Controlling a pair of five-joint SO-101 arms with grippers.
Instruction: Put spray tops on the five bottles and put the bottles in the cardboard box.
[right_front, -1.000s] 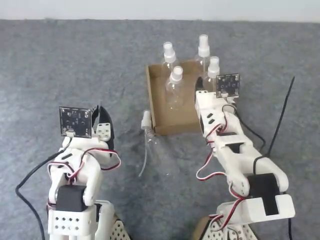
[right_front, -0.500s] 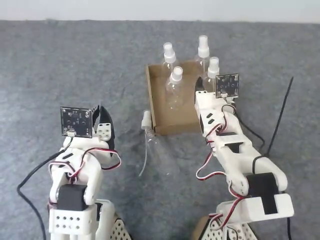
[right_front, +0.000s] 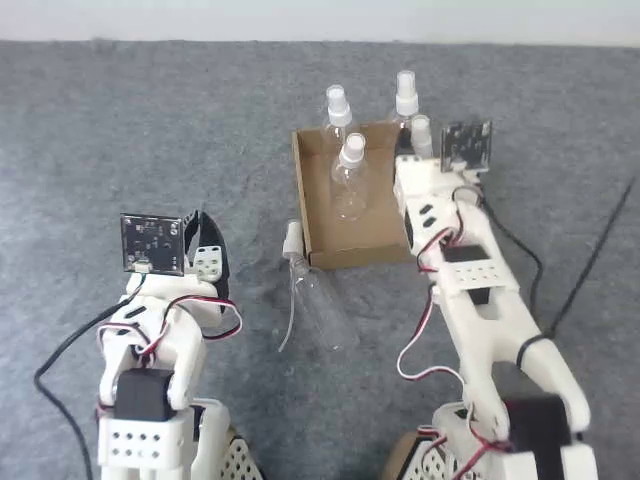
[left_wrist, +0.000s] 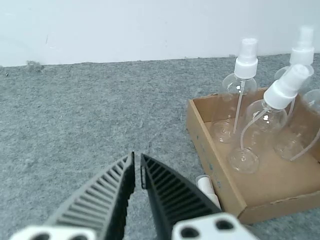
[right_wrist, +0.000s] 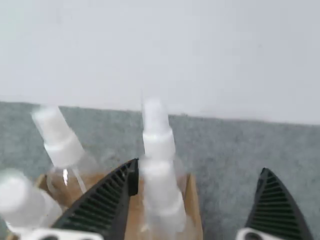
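Over on the right side of the tabletop (right_front: 150, 120), the right gripper (right_wrist: 198, 172) hangs above the right edge of the cardboard box (right_front: 370, 238) with its fingers spread wide. The spray head (right_wrist: 156, 135) of the front-right bottle (right_front: 421, 135) pokes up between them, way closer to one finger than the other, and nothing's actually gripped as far as I can see. Three more capped ones stand upright too: the middle bottle (right_front: 350, 180) is clearly inside the box, the back-left bottle (right_front: 337, 112) is against the far wall, and the back-right bottle (right_front: 406, 97) is at the far end, though I can't tell if its base is inside. The fifth bottle (right_front: 320, 300) lies on its side on the tabletop just outside the box's near-left corner, its white top (right_front: 292, 240) right beside the box wall. The left gripper (left_wrist: 137, 159) sits well apart from all that on the left, fingers pinched down to a sliver of a gap, holding nothing.
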